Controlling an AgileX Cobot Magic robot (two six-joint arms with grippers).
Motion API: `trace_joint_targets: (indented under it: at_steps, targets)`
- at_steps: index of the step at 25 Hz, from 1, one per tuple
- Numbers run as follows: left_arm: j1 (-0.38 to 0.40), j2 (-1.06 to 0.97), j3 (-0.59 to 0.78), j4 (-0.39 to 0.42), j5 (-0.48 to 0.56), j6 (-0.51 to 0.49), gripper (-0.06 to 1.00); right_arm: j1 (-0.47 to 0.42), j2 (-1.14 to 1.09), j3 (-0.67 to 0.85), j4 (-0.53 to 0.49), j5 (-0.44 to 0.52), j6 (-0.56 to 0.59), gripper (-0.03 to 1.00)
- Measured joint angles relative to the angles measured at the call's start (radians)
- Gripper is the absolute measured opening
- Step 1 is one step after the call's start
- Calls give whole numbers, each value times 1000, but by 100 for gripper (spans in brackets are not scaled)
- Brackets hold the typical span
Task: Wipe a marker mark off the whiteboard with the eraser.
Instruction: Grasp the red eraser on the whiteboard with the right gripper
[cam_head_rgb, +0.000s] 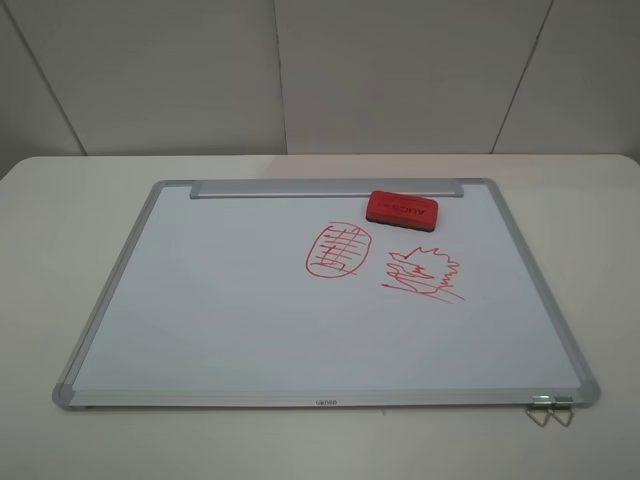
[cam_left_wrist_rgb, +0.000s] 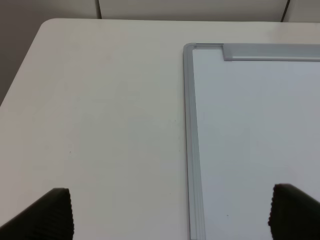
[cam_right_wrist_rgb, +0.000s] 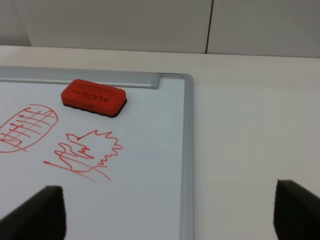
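Left gripper (cam_left_wrist_rgb: 175, 215): two dark ribbed fingertips only, spread wide, nothing between them. One tip is over the worktop (cam_left_wrist_rgb: 100, 125), the other over the whiteboard (cam_left_wrist_rgb: 250, 130), with the board's left frame rail between them. Right gripper (cam_right_wrist_rgb: 167, 212): same, jaws wide apart, holding nothing, one tip over the board and one over bare worktop. Neither gripper shows in the exterior high view.

Writing:
- eraser (cam_head_rgb: 402, 209) has dark lettering on its red top, upside down from both views. It reads roughly "AUCS" in the right wrist view, not certain.
- small dark logo (cam_head_rgb: 326, 402) mid near frame rail, too small to read.

Counts:
- 1 whiteboard, flat on the white worktop, silver-grey frame, grey tray strip (cam_head_rgb: 280, 188) along the far edge.
- 1 eraser, lying on the board surface at the far right, just beside the tray strip, dark underside down.
- 2 red drawings. The marker mark (cam_head_rgb: 338, 250), an oval with crossed grid lines, sits right of the board's centre, near the eraser but apart from it, fully uncovered. The spiky scribble (cam_head_rgb: 425, 273) with slanted underlines is just right of the mark, a gap between them.
- 2 metal wire clips (cam_head_rgb: 550, 410) at the board's near right corner, hanging past the frame.

Around: pale wall panels (cam_head_rgb: 400, 70) behind the worktop.
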Motion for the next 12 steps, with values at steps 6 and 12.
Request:
trace_joint_targets:
  at_steps: [6,12]
  targets:
    - [0,0,0,0,0,0,78,0,0,0,0,0,0,74]
    - [0,0,0,0,0,0,78,0,128,1,0,0,0,74]
